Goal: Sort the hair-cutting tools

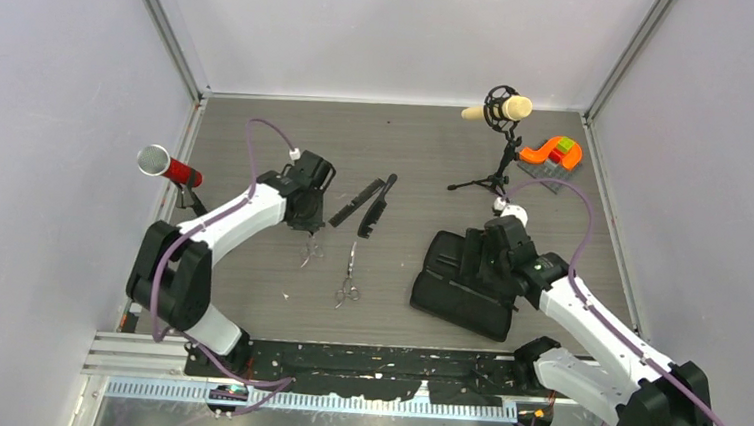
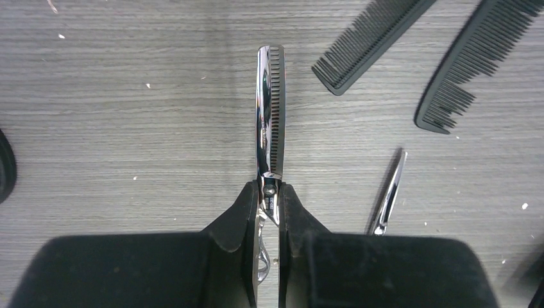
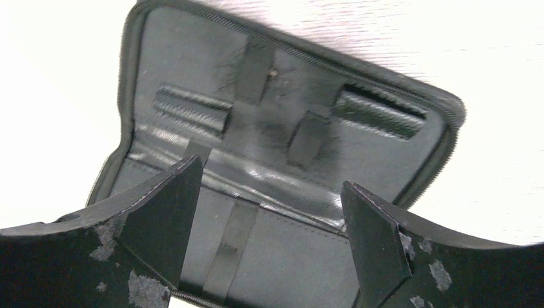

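**Left pincer pinching the toothed scissors, right one gaping over the open case**

Nearest you on the right, your right gripper (image 3: pixel 272 212) is hovering over the black case (image 3: pixel 282 109). Its jaws are spread wide and holding nothing. The case is lying unzipped with its elastic straps showing. That spot is probably letting you steady the case or take a tool across.

Left of the case, the plain scissors (image 1: pixel 351 271) are lying loose on the table (image 1: pixel 406 175).

A little farther left, your left gripper (image 2: pixel 269 192) is closed almost fully, clamping the thinning scissors (image 2: pixel 269 109) at the pivot. The shut blades are pointing away from you and the rings are trailing under the fingers. Gripping at the pivot is likely stopping the blades from swinging apart. They are clear of the table.

Beyond them, the shorter comb (image 1: pixel 352 204) and the longer comb (image 1: pixel 378 205) are resting close together, untouched.

Farthest out, the red microphone (image 1: pixel 169 167) is standing at the left and the beige microphone (image 1: pixel 501 108) at the right, both apart from the tools.
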Motion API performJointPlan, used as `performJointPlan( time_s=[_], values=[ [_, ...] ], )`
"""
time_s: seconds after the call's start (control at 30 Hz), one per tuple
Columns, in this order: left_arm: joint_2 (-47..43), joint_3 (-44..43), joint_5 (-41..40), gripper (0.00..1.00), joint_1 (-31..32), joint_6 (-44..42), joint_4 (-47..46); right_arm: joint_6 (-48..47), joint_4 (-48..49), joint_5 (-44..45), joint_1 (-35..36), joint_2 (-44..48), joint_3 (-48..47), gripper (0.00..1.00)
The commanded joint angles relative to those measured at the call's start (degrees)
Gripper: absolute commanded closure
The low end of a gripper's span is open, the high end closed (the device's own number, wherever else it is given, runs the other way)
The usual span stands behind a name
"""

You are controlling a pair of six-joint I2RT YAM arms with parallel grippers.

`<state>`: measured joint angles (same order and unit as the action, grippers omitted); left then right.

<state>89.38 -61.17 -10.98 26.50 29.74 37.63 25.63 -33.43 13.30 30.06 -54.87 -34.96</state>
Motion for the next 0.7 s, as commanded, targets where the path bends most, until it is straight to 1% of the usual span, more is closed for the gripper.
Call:
performJointPlan(
  time_s=[0.0,0.17,0.3,0.37,0.5,0.63,0.67],
  values=[
    [-6.05,1.46,1.94,1.00,-0.31,-4.60,-0.51,1.24,0.65,-2.27,-5.46,-0.67,-0.70,0.11],
    [-11.01,3.06,5.83,1.00,-0.13,-8.08,-1.94,3.81,0.60,-1.56,-11.02,-2.18,0.15,0.08],
    [-12.87,3.70,8.06,1.00,-0.05,-10.59,-2.18,3.91,1.45,-0.75,-12.66,-3.64,0.58,0.08],
    [-13.38,3.92,8.72,1.00,-0.05,-11.36,-2.17,3.57,2.32,-1.26,-12.74,-4.68,0.70,0.09],
    [-14.40,4.42,10.39,1.00,-0.05,-11.76,-2.11,1.74,6.20,-6.15,-12.56,-7.39,1.53,0.12],
    [-15.78,4.74,10.72,1.00,-0.05,-11.89,-2.30,1.32,9.74,-9.71,-10.58,-11.16,0.95,0.15],
    [-16.20,4.88,12.46,1.00,-0.05,-11.83,-2.35,1.21,10.85,-10.19,-9.42,-11.89,0.68,0.15]
  ],
)
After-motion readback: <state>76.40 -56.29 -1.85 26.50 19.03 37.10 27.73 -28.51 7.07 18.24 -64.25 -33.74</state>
